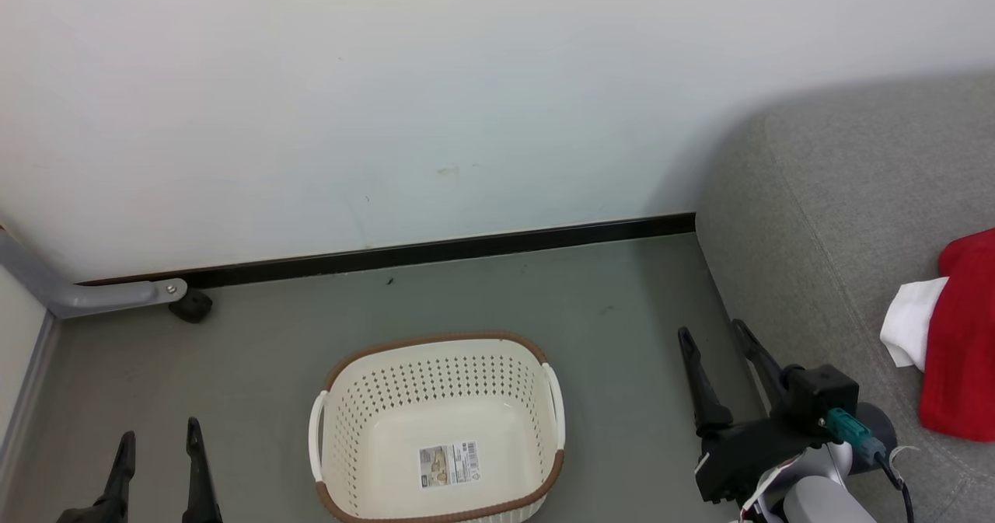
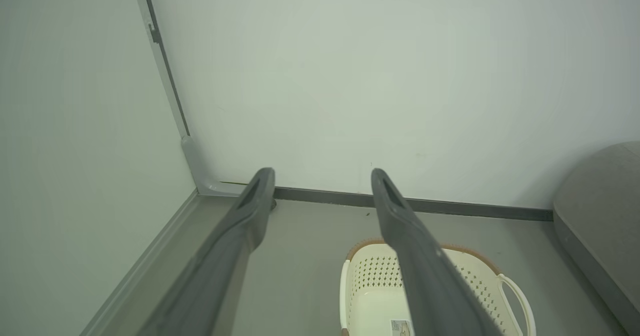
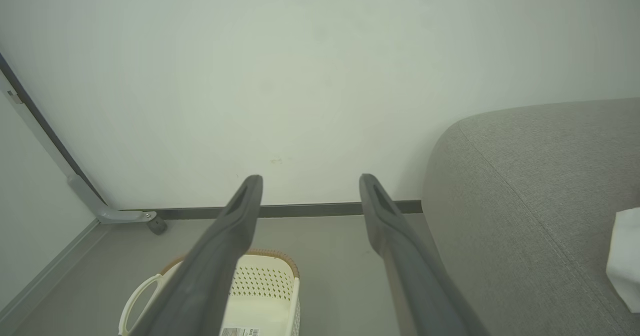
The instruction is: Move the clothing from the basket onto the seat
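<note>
The left end effector (image 1: pixel 158 434) and right end effector (image 1: pixel 711 330) are released, empty. The basket (image 1: pixel 435 339) sits between them; the clothing (image 1: pixel 964 336) lies on the seat (image 1: pixel 816 235), right of the latter.

We are logging the surroundings. A pale wall (image 1: pixel 466 80) is standing ahead of the left gripper (image 1: pixel 159 430) and the right gripper (image 1: pixel 711 329). A dark baseboard (image 1: pixel 435 249) is running along its foot, meeting the grey floor (image 1: pixel 622 367) lying beneath both. Ahead of the left gripper, toward its outer side, a grey metal bar (image 1: pixel 85 296) is angling down, with a black foot (image 1: pixel 191 306) sitting at its end beside the baseboard. We are noting a faint mark (image 1: pixel 447 170) on the wall and a dark speck (image 1: pixel 389 280) on the floor, both ahead, between the grippers.
</note>
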`<state>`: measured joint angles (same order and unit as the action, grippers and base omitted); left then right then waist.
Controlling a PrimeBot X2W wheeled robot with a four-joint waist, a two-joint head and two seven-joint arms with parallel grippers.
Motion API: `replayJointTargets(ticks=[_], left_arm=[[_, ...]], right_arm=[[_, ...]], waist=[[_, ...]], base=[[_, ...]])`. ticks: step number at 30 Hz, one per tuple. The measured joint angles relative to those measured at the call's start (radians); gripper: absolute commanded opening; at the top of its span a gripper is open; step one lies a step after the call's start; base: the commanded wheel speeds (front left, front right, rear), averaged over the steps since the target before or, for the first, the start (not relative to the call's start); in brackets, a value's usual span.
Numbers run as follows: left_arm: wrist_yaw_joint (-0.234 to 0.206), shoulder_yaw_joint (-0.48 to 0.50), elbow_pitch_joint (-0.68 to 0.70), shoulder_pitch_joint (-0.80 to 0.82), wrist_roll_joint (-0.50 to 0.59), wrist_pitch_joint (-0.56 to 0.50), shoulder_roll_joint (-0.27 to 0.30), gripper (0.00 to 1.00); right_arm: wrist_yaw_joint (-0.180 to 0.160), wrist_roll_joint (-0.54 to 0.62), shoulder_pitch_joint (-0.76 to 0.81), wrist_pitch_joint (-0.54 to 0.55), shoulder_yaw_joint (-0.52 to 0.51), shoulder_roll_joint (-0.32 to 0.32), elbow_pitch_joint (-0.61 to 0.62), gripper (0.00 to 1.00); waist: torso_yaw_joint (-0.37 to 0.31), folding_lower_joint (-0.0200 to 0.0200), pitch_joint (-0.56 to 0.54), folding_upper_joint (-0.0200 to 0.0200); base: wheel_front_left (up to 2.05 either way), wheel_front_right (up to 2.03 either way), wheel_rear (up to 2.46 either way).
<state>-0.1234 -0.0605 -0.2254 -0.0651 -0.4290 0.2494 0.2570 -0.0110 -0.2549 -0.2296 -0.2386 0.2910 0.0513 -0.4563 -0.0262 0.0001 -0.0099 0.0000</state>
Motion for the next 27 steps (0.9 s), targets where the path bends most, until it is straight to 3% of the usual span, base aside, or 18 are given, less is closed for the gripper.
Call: replayJointTargets(ticks=[13, 26, 27], left_arm=[[0.001, 0.009, 0.017, -0.021, 0.003, 0.0, -0.014, 1.0], [0.035, 0.019, -0.006, -0.021, 0.0, 0.0, -0.015, 1.0], [0.035, 0.015, 0.004, -0.022, 0.0, 0.0, -0.023, 0.0]], right_arm=[[-0.008, -0.002, 0.0, 0.0, 0.002, 0.0, 0.0, 1.0], [-0.008, -0.002, 0.0, 0.0, 0.002, 0.0, 0.004, 1.0], [-0.008, -0.002, 0.0, 0.0, 0.002, 0.0, 0.004, 0.0]], waist=[[-0.002, 0.0, -0.004, 0.0], [-0.002, 0.0, -0.001, 0.0], [-0.002, 0.0, -0.001, 0.0]], base=[[0.0, 0.0, 0.0], [0.0, 0.0, 0.0], [0.0, 0.0, 0.0]])
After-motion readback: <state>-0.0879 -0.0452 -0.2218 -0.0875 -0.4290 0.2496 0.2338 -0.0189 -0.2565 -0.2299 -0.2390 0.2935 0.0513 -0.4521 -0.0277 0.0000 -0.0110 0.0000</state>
